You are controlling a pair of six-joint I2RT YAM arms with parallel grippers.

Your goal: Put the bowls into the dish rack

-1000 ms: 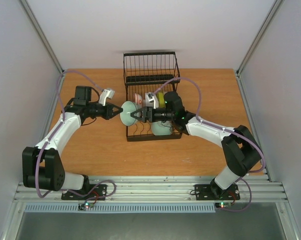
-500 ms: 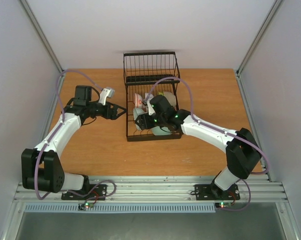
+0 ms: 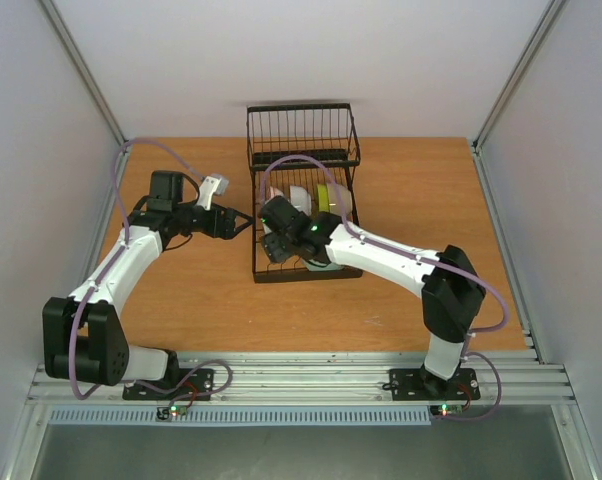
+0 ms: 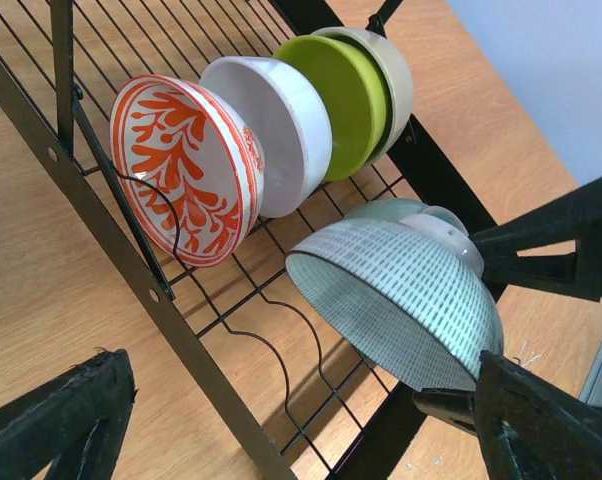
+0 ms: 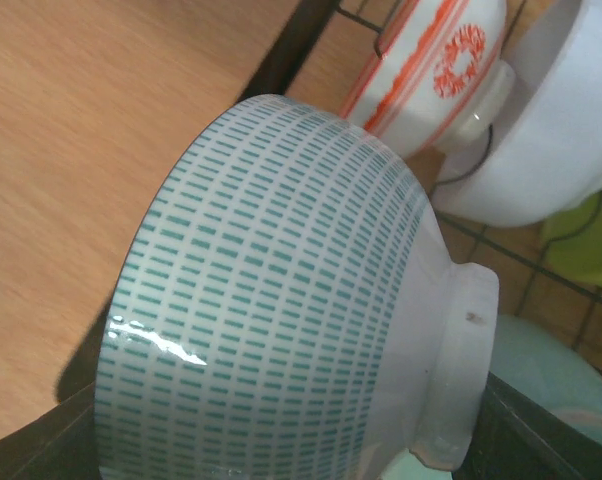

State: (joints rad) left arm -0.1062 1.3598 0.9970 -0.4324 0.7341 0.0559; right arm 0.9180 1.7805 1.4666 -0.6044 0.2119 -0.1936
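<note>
The black wire dish rack [image 3: 257, 262] stands mid-table. Several bowls lean in a row in it: red-orange patterned [image 4: 186, 170], white [image 4: 281, 125], yellow-green [image 4: 336, 100] and a pale one [image 4: 393, 85] behind. My right gripper [image 3: 275, 240] [image 5: 301, 445] is shut on a pale green bowl with dashed lines [image 4: 401, 310] [image 5: 281, 300]. That bowl is tipped on its side just above the rack's near end. Another pale green bowl [image 5: 541, 370] lies behind it. My left gripper [image 3: 245, 222] [image 4: 301, 440] is open and holds nothing, just left of the rack.
The rack's taller basket section [image 3: 301, 130] rises at its far end. Wooden tabletop [image 3: 181, 290] lies left and right of the rack, grey walls [image 3: 31, 150] close in both sides, and a metal rail [image 3: 301, 375] runs along the near edge.
My left gripper has opened and let go of the dashed bowl. My right gripper has lowered that bowl over the rack's near end.
</note>
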